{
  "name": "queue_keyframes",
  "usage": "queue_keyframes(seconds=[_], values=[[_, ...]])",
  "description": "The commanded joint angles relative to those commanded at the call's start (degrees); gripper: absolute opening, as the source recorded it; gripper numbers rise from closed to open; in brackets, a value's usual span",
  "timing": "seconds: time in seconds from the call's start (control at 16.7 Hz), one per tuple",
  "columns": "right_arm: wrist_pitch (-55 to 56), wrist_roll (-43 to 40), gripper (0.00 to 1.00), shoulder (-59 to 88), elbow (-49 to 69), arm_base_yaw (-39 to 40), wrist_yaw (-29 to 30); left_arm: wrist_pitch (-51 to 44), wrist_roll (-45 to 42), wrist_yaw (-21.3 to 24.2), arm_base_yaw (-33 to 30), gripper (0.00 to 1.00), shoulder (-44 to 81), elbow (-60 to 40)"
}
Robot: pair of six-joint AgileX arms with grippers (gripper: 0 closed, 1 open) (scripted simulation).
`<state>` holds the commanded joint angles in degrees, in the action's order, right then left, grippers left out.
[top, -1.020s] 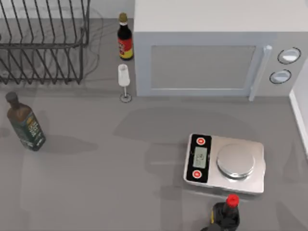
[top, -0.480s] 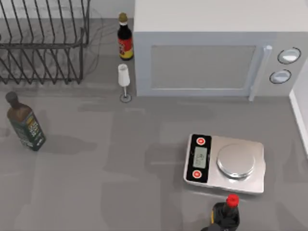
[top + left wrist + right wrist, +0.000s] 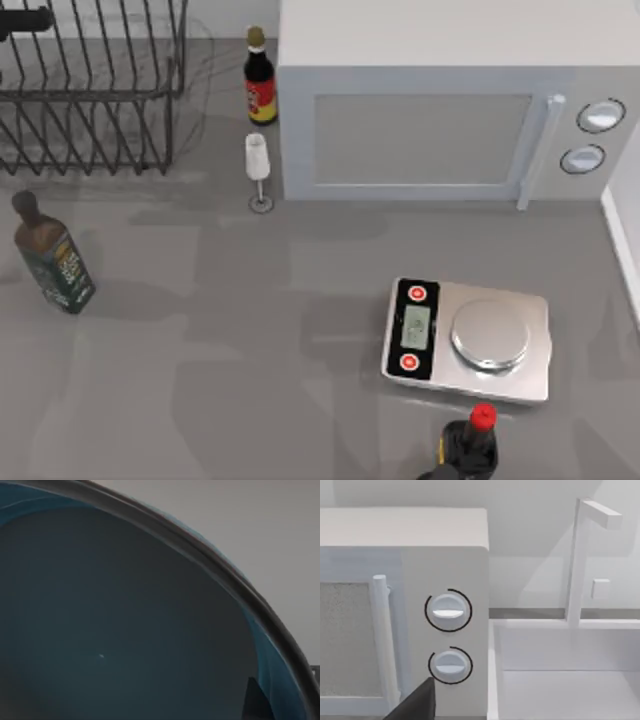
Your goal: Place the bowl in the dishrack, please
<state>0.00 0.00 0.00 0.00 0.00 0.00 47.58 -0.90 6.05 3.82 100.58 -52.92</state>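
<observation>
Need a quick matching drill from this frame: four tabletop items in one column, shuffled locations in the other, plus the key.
Items:
1. dishrack
2. kitchen scale
3. green bottle
4. white goblet

Places (top view):
A. just left of the microwave's front corner
B. far left corner of the table
C. right half, nearer than the microwave
D. left edge, nearer than the rack

Pairs: 1-B, 2-C, 3-D, 4-A
</observation>
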Motion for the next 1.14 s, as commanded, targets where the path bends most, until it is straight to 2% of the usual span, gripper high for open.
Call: queue_keyframes(seconds=[0.78,1.14], values=[[0.00,0.00,1.00,0.00,0.00,0.00,0.00,0.00,0.00,0.00,0.00,0.98,0.00,0.00],[0.00,0.00,1.00,0.00,0.00,0.00,0.00,0.00,0.00,0.00,0.00,1.00,0.00,0.00]])
